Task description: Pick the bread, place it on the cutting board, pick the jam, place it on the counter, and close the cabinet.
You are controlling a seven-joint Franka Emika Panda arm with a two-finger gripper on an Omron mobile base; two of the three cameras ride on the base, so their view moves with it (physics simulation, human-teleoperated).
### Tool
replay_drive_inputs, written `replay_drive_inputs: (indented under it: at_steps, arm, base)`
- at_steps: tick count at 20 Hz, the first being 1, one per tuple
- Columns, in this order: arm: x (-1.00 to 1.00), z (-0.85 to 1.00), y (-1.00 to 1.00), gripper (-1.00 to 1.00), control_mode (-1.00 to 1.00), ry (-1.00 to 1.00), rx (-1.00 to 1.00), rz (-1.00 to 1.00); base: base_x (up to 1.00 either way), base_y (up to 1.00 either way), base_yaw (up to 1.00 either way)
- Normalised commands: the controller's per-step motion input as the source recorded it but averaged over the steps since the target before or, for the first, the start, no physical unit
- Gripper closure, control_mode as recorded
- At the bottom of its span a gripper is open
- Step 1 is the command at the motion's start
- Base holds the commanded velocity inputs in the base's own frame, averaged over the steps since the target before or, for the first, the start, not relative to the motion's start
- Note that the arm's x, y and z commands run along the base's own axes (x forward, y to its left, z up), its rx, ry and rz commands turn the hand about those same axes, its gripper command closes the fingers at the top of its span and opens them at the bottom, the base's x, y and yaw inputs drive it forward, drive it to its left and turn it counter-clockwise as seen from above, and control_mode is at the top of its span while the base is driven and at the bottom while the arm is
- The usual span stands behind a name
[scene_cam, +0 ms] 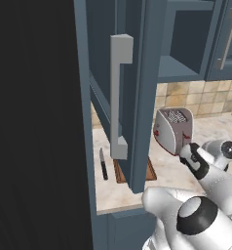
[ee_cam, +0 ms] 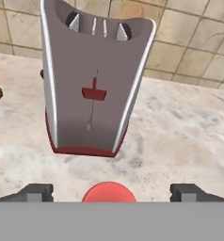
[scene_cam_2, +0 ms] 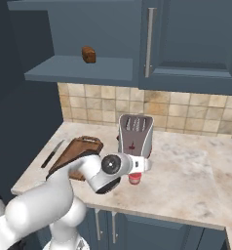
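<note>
While the gripper hangs low over the counter, its two dark fingertips stand wide apart, released, with the jam seated on the marble between them and clear gaps on both sides. From the right base view the jam shows as a small red jar just under the wrist, resting on the counter right in front of the toaster.

Toaster stands upright, close behind the jar; little room between the two. Open marble runs to the right of the toaster, out to the pale front edge of the counter.

Cutting board lies left of the toaster, partly hidden by the arm's elbow, its near end close to the counter's front edge. Knife lies beside it, further left, near the counter's left end, apart from the board.

Bread sits on the open shelf of the cabinet, upright, set back from the shelf's front lip, free space either side.

From the left base view the cabinet door stands swung out edge-on, its long light-grey bar handle facing the camera; door's lower corner overhangs the board.
</note>
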Motion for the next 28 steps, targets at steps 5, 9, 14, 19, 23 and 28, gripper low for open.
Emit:
replay_drive_inputs:
  at_steps: [5,9,14,19,23,28]
  arm:
    - [-0.38,0.45,0.03,-1.0,-1.0,-0.15,0.0,0.0]
    - [-0.47,0.35,0.04,-1.0,-1.0,-0.14,0.0,0.0]
    - [-0.43,0.36,0.09,-1.0,-1.0,-0.13,0.0,0.0]
    - [-0.35,0.41,0.18,-1.0,-1.0,-0.12,0.0,0.0]
    - [-0.26,0.43,0.25,-1.0,-1.0,-0.08,0.0,0.0]
    - [-0.25,0.45,0.26,-1.0,-1.0,-0.04,0.0,0.0]
  base:
    - [0.0,0.0,0.0]
    - [0.0,0.0,0.0]
    - [0.0,0.0,0.0]
    - [0.0,0.0,0.0]
    - [0.0,0.0,0.0]
    - [0.0,0.0,0.0]
